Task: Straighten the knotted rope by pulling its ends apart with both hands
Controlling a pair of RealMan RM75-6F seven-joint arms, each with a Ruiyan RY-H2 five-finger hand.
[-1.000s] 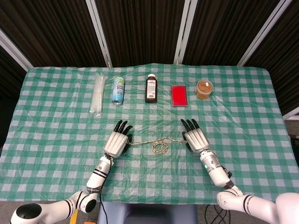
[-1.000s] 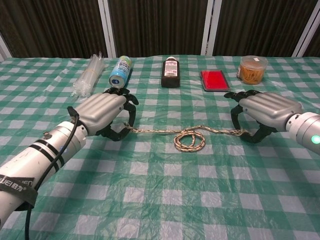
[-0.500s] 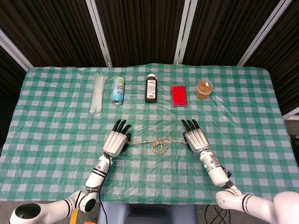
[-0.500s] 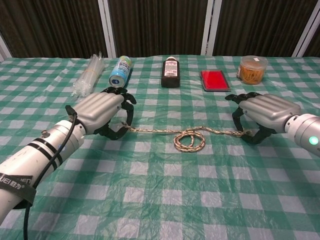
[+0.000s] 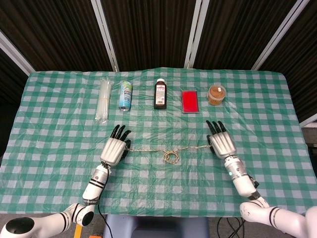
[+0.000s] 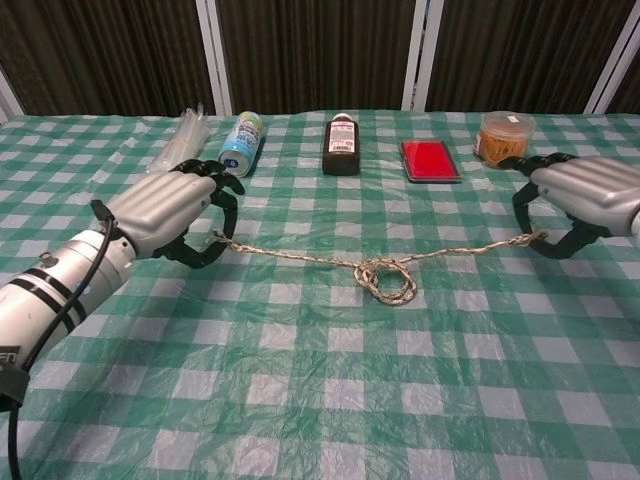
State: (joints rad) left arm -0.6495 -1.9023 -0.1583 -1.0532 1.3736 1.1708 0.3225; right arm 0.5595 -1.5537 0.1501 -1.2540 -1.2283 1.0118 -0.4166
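Both hands have drawn outward since the earlier frames, so that the rope (image 5: 171, 150) now runs nearly taut across the middle of the frame while its loose coil stays about the same size at the centre. Left hand (image 5: 113, 148), at centre left of the head view, has its fingers curled down over the left end of the rope and pinches it between thumb and finger; in the chest view the same hand (image 6: 168, 214) sits at left, with the rope leaving from beneath its fingertips. Right hand (image 5: 222, 144), at centre right of the head view, grips the right end in like manner; in the chest view it (image 6: 580, 200) lies at the right edge, the rope (image 6: 370, 265) meeting its lower fingers. Knot and loop lie on the cloth about midway between the hands, slightly below the line joining them in the chest view. Along the upper part of the head view, well apart from the rope, five items stand in a row from left to right: a clear straw bundle (image 5: 103, 100), a can (image 5: 125, 95) on its side, a dark bottle (image 5: 160, 93), a red box (image 5: 190, 101) and a round tub (image 5: 216, 94) with brown contents.
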